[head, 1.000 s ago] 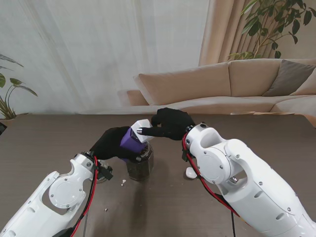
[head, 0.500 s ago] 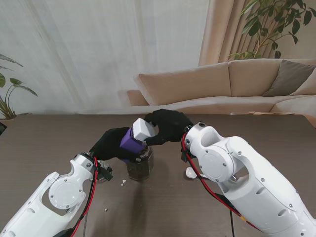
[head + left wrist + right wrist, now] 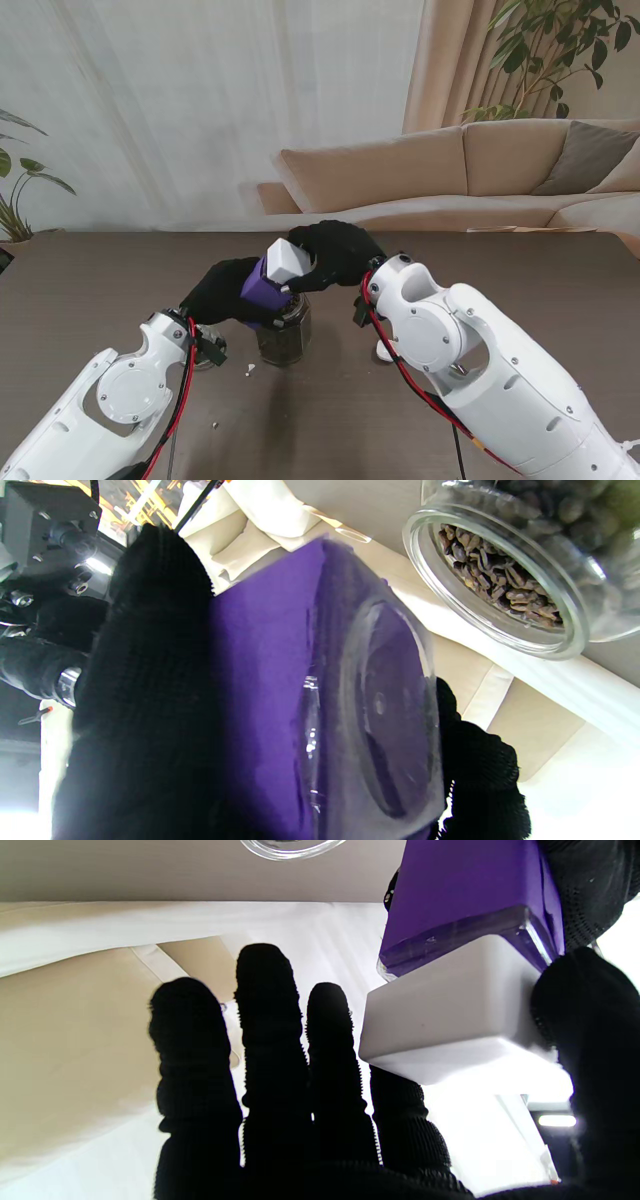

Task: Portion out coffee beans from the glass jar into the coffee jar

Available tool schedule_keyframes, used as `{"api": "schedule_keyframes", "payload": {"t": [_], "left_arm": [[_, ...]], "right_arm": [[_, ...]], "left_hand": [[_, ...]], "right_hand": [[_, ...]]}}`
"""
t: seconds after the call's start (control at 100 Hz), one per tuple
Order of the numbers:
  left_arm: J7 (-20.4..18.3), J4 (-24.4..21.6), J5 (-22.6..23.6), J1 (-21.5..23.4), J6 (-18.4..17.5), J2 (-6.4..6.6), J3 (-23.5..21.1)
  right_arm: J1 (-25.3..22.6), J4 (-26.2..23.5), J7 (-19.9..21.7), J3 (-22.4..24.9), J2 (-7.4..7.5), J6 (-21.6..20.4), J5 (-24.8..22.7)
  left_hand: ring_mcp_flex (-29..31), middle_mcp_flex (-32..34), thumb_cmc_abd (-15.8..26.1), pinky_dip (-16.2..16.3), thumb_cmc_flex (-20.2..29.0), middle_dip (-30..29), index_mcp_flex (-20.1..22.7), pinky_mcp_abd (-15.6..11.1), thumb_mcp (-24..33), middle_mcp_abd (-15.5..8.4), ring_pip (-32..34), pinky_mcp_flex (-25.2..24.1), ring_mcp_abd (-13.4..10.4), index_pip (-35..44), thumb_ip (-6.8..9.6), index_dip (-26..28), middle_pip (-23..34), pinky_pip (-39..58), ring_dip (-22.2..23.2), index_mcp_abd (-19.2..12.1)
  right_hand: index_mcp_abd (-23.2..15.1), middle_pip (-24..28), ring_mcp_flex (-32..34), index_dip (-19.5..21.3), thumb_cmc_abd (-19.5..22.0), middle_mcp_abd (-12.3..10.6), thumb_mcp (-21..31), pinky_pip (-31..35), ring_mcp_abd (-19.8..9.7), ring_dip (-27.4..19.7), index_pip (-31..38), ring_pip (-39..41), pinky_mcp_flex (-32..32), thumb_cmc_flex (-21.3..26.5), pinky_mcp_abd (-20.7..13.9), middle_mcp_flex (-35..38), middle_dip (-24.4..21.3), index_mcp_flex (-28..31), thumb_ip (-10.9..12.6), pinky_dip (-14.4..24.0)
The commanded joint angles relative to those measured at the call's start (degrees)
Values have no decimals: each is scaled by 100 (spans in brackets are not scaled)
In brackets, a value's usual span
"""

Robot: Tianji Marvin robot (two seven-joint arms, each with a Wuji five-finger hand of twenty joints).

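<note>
Two jars sit close together: the purple coffee jar (image 3: pixel 262 288), tilted in the left robot hand (image 3: pixel 222 292), hangs just over the open glass jar (image 3: pixel 284 335) of beans on the table (image 3: pixel 100 290). The right robot hand (image 3: pixel 338 253) pinches its white lid (image 3: pixel 284 261), probably to pull it off. Room is tight between the wrists; farther from me the table lies open.

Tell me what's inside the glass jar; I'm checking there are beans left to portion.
The glass jar is open and holds dark coffee beans up near its rim. How deep they go is hidden by the purple jar and hands.
</note>
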Motion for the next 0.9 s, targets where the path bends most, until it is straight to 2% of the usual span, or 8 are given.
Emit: {"api": "schedule_keyframes", "payload": {"t": [0.0, 0.16, 0.25, 0.43, 0.56, 0.64, 0.73, 0.89], "left_arm": [[-106, -77, -7, 23, 22, -25, 19], [-75, -69, -6, 49, 49, -33, 21], [-60, -53, -8, 53, 64, -37, 33], [-22, -20, -22, 50, 95, -49, 63], [22, -55, -1, 93, 104, -56, 46], [51, -115, 28, 154, 95, -56, -9], [76, -184, 54, 214, 82, -57, -78], [83, -263, 64, 263, 100, -56, -152]], "right_arm": [[-77, 29, 78, 30, -92, -59, 90], [-141, 5, -34, 226, -133, -76, 390], [-200, -46, -56, 360, -144, -69, 553], [-325, -116, -139, 581, -137, -137, 473], [-408, -54, -362, 697, -154, -77, 191], [-445, 77, -556, 738, -165, 18, -138], [-448, 274, -585, 766, -124, 45, -574], [-421, 669, -513, 694, -49, -4, -1031]], "left_hand": [[376, 368, 3262, 51, 2162, 300, 342, -481, 2352, -264, 974, -270, 107, 1121, 226, 349, 759, 51, 248, -643], [377, 370, 3258, 51, 2162, 300, 347, -477, 2351, -255, 975, -277, 105, 1126, 225, 350, 759, 47, 249, -645], [379, 375, 3258, 53, 2162, 301, 354, -474, 2356, -260, 975, -273, 106, 1128, 226, 351, 761, 50, 249, -645], [376, 375, 3258, 54, 2162, 301, 351, -477, 2359, -257, 973, -280, 111, 1125, 224, 354, 761, 46, 249, -644], [369, 372, 3258, 55, 2162, 301, 344, -477, 2358, -253, 969, -279, 113, 1127, 222, 359, 759, 47, 250, -650], [370, 372, 3258, 55, 2162, 301, 352, -476, 2357, -253, 969, -279, 111, 1127, 222, 358, 758, 47, 250, -647], [375, 372, 3258, 56, 2162, 301, 350, -473, 2356, -254, 972, -276, 108, 1127, 224, 358, 758, 48, 251, -647], [375, 376, 3257, 58, 2162, 303, 351, -475, 2358, -260, 975, -274, 102, 1130, 226, 359, 762, 49, 252, -650]], "right_hand": [[-1400, 149, 287, 199, 703, -236, 1086, 302, -145, 93, 2284, 159, -1061, 1005, 43, 306, 124, 1026, 127, -145], [-1251, 139, 401, 412, 729, -334, 1157, 377, -168, 138, 2397, 168, -997, 1084, 14, 510, 307, 988, 109, -184], [-1214, 95, 389, 429, 731, -294, 1157, 375, -146, 145, 2403, 153, -1032, 1099, 20, 470, 337, 979, 107, -195], [-1243, 65, 372, 412, 722, -274, 1147, 391, -140, 153, 2379, 137, -1043, 1086, 35, 447, 370, 992, 105, -200], [-1236, 61, 375, 388, 719, -256, 1155, 400, -129, 154, 2359, 117, -1040, 1072, 30, 443, 392, 1000, 107, -210], [-1161, 72, 402, 356, 669, -227, 1183, 421, -112, 162, 2359, 124, -1029, 1095, 62, 477, 409, 1040, 111, -214], [-1185, 58, 385, 326, 661, -239, 1199, 425, -127, 159, 2346, 110, -1027, 1070, 50, 454, 410, 1059, 107, -224], [-1172, 64, 353, 285, 654, -276, 1220, 399, -157, 141, 2340, 58, -1068, 1027, 25, 453, 422, 1084, 96, -251]]}}
